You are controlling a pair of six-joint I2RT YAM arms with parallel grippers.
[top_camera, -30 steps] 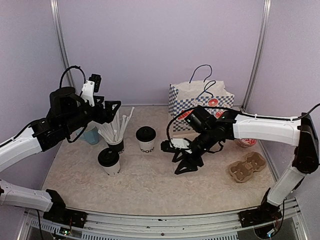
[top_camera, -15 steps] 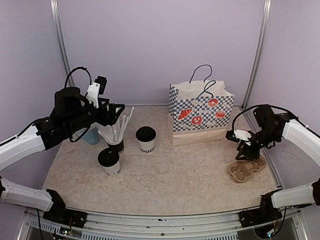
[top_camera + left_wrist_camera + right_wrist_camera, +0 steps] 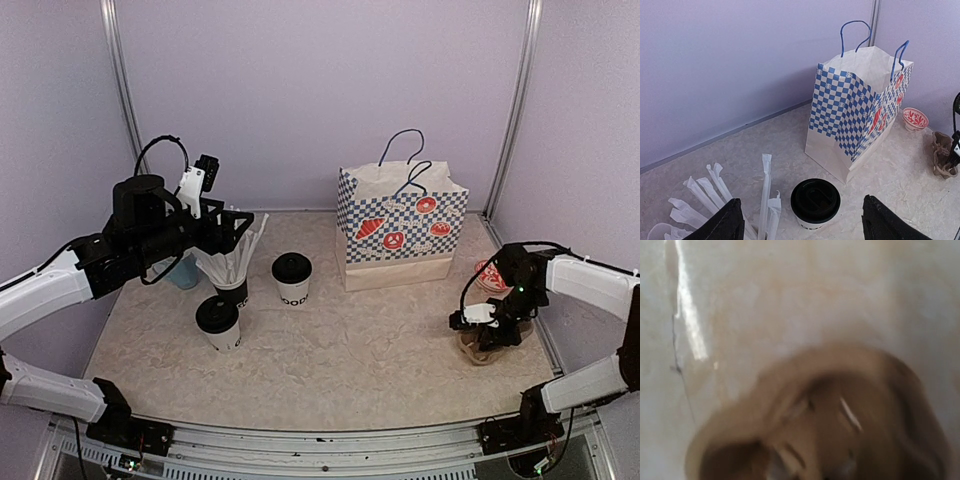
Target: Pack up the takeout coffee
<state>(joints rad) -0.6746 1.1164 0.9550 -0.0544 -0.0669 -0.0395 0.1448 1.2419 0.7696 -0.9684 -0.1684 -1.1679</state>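
Takeout coffee, two white black-lidded paper cups [image 3: 218, 322] [image 3: 292, 280], stands centre-left on the surface [image 3: 330, 370] near the wide-open, empty left tool [image 3: 240, 224]; the right tool [image 3: 482, 326], mostly closed, is at the brown pulp carrier [image 3: 875, 390] lower right, where an off-centre pinch could crush or skid it.

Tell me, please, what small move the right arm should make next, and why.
Probably shift the cardboard carrier left with the mostly closed right gripper, then open the gripper: it is down at the carrier, which fills its wrist view, and both coffee cups stand unpacked.
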